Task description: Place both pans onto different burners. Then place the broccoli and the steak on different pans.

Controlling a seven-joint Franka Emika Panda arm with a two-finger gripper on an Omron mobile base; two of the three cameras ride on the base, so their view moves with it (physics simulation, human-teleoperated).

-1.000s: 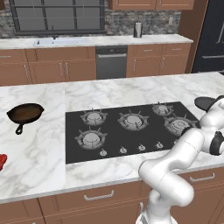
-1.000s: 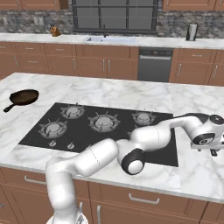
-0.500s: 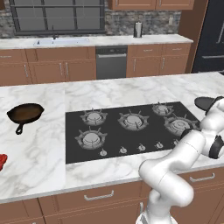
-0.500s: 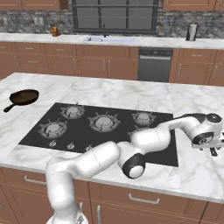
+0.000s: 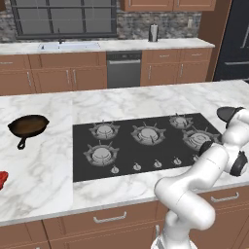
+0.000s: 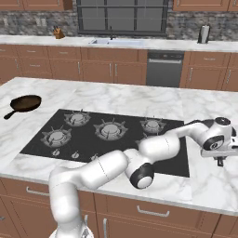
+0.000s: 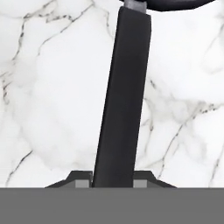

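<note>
Between gripper [image 7: 113, 183] jaws, black pan handle [image 7: 121, 100], unlabelled

White marble island counter [image 5: 126, 104] runs across the near side. Far back, a sink [image 5: 69, 46] sits under the window [image 5: 63, 17], a dishwasher [image 5: 123, 68] to its right, a paper towel roll [image 5: 153, 33] beyond it, a knife block [image 6: 58, 33] far left.

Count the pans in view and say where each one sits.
2. The rust-brown pan sits on the marble counter left of the cooktop. The near-black pan sits right of it, partly behind the arm, its handle between the tool's fingertips.
</note>
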